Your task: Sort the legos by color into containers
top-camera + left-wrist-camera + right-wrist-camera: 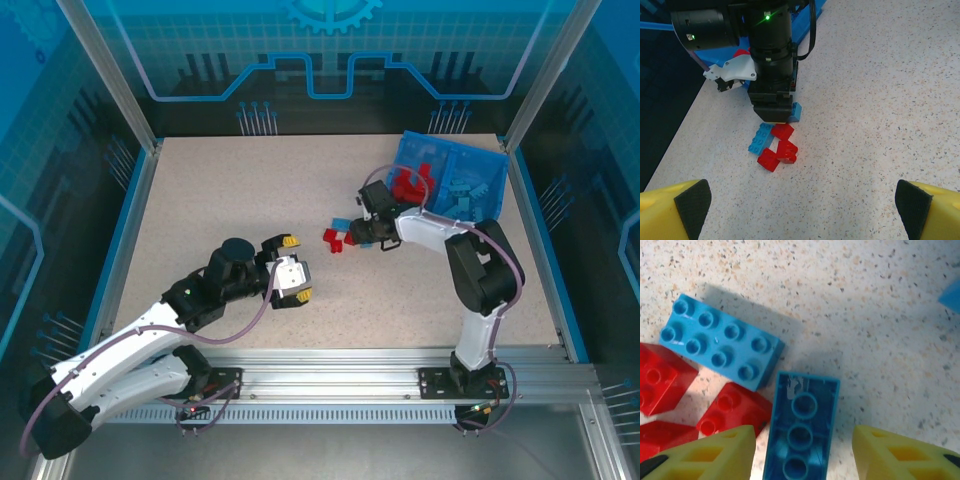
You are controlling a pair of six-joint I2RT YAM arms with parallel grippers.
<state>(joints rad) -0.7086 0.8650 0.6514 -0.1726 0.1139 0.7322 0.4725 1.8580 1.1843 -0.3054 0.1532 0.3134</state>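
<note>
The containers are a blue two-compartment tray [497, 166] at the back right, with red legos [410, 183] in its left half and blue legos [472, 190] in its right half. Loose legos lie mid-table: a light blue brick [760, 137] and red bricks [787, 150]. My right gripper [372, 228] is low over them. Its yellow fingers [715, 455] straddle an upside-down blue brick [802, 390], with a gap still showing on the right side. A studs-up blue brick [722, 342] and red bricks [735, 407] lie beside it. My left gripper [292, 272] hangs open, short of the pile.
Metal frame posts and blue panels wall the speckled table [230, 190]. The right arm [770, 55] stands between my left gripper [802, 210] and the tray. Bare tabletop lies to the left and front of the pile.
</note>
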